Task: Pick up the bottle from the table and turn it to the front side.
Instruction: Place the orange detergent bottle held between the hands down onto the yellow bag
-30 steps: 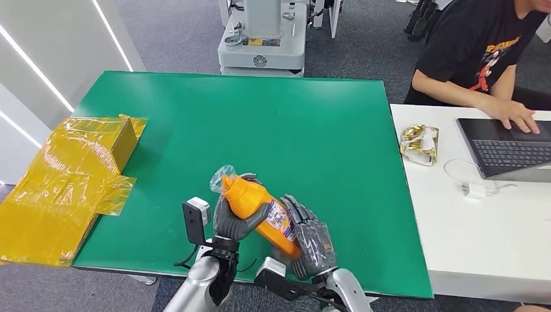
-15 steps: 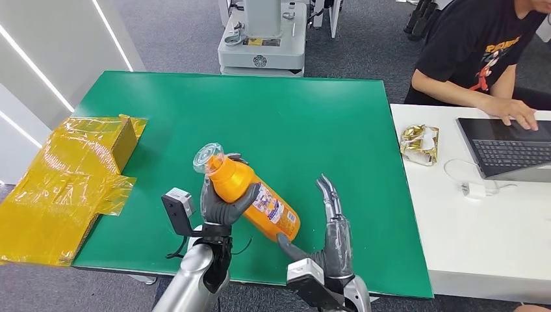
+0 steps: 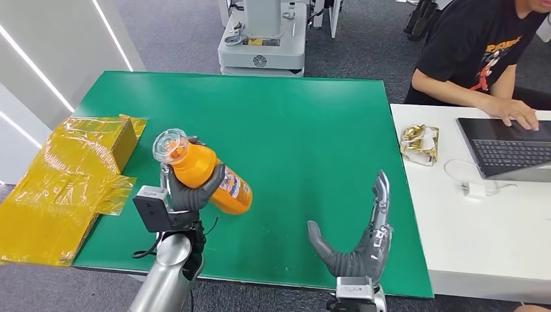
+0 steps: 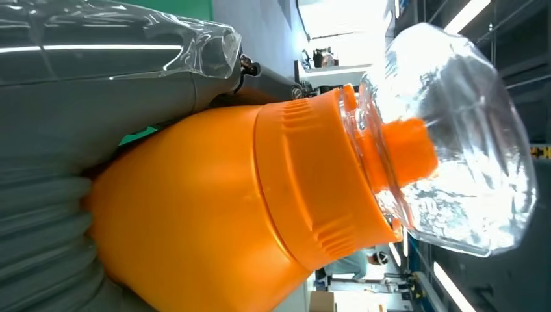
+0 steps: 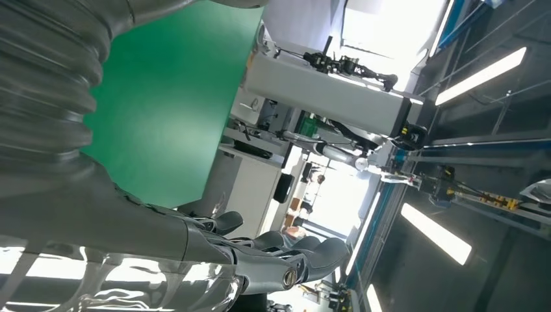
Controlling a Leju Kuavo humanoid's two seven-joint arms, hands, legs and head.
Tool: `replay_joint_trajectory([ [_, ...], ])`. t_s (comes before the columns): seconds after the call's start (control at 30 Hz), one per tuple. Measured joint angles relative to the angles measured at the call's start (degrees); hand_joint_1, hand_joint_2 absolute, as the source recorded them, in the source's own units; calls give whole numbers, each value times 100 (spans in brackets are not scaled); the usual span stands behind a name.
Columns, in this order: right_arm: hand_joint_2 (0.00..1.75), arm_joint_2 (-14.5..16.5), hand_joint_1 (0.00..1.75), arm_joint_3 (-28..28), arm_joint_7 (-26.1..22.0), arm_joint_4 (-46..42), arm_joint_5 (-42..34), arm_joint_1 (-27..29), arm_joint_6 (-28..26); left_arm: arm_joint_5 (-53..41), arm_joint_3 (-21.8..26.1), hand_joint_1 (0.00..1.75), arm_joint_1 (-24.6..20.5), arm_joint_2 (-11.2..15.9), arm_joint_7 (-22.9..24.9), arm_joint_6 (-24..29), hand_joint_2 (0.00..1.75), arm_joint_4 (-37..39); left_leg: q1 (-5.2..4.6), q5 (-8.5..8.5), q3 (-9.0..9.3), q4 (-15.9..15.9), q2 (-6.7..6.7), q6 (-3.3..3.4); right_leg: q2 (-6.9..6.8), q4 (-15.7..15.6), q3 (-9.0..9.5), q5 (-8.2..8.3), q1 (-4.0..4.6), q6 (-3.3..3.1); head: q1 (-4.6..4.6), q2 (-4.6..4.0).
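Head view: left hand (image 3: pixel 190 194) grips orange bottle (image 3: pixel 209 176) above green tabletop (image 3: pixel 292 130), cap toward 10 o'clock; right hand (image 3: pixel 360 250) fingers spread, empty

The label on the bottle (image 3: pixel 211 177) I hold in my left robot hand (image 3: pixel 188 194) is too small to read.

A green table (image 3: pixel 292 123) has a yellow plastic-wrapped box (image 3: pixel 68 175) at its left edge. A person (image 3: pixel 481 58) types on a laptop (image 3: pixel 510 148) at a white desk (image 3: pixel 481 240), near a crumpled gold wrapper (image 3: pixel 419 143).
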Motion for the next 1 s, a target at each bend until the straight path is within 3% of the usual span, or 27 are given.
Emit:
replay_joint_trajectory([
  [0.23,175,-1,0,0,-16,-82,-22,20,-4,-37,69,175,13,104,5,21,175,-99,0,0,-1,0,0,0,-1,0,0,0,0,0,0,0],
  [0.4,175,-17,0,42,-319,-130,-568,25,-110,-665,80,175,60,294,279,469,175,-171,0,0,0,-1,5,0,5,0,1,0,0,0,1,0],
  [0.53,175,-69,0,153,-576,-130,-1026,-2,-122,-1816,80,175,177,784,532,1204,175,-183,3,0,1,-6,6,-1,8,2,-2,-1,0,-2,0,0],
  [0.67,175,-99,0,227,-724,-98,-1279,-31,-122,-2604,146,175,292,1496,344,2077,175,-77,5,1,3,-10,8,-3,9,6,-3,-5,2,-8,0,0],
  [0.83,175,-160,0,345,-762,-100,-1515,-83,-122,-3588,217,175,508,2330,928,2192,175,33,6,2,3,-13,9,-4,9,6,-4,-7,9,-11,1,0],
  [1.0,175,-221,0,476,-767,-205,-1657,-104,-122,-4503,285,175,699,2765,1394,2207,175,69,5,2,1,-12,8,-4,6,2,-3,-7,8,-10,2,0],
])
